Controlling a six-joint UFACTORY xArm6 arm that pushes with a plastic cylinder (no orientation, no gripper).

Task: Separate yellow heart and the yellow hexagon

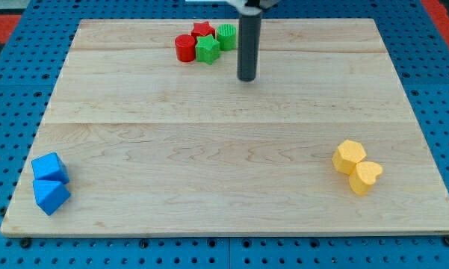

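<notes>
Wooden board (231, 149) lay on a blue pegboard (15, 90), and my tip (246, 78) stood on it near the view's top, a little right of the middle. I have no claw at all (only a straight dark rod), so nothing could be apart, together or clamped; the tip touched no block.

Just to the view's left of my tip sat four blocks close together: a red cylinder (184, 48), a red star (202, 31), a green star (207, 49) and a green cylinder (226, 36), the last one nearest to the rod.

Far from my tip, toward the view's bottom right, the yellow hexagon (349, 157) and the yellow heart (365, 177) were touching, the heart lower and more right.

Far toward the bottom left, a blue cube (49, 169) touched another blue block (51, 196).
</notes>
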